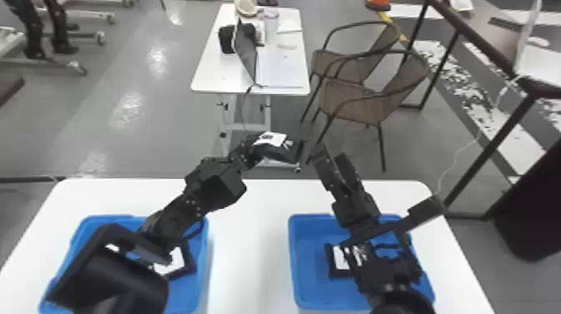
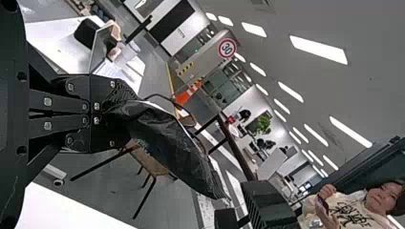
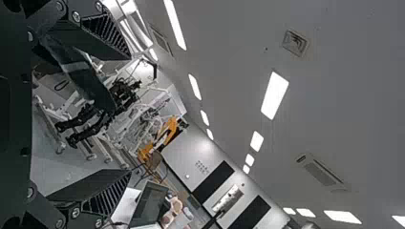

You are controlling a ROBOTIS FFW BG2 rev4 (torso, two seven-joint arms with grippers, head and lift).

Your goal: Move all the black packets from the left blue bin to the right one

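Observation:
High above the far side of the table, my left gripper (image 1: 252,153) is closed on a black packet (image 1: 275,148) with a white label. In the left wrist view, the left gripper (image 2: 125,112) pinches one end of that packet (image 2: 167,143). Just right of the packet, without touching it, my right gripper (image 1: 332,155) stands open and empty; the right wrist view shows the right gripper (image 3: 125,114) with fingers wide apart. Another packet (image 1: 187,259) lies in the left blue bin (image 1: 202,250), partly under the left arm. The right blue bin (image 1: 295,259) holds a packet (image 1: 339,262), partly behind the right arm.
Both bins stand on a white table (image 1: 246,250) with a gap between them. Beyond its far edge are a smaller table (image 1: 284,75) with a laptop, and wicker chairs (image 1: 359,100). A dark-edged table (image 1: 492,158) slants past on the right.

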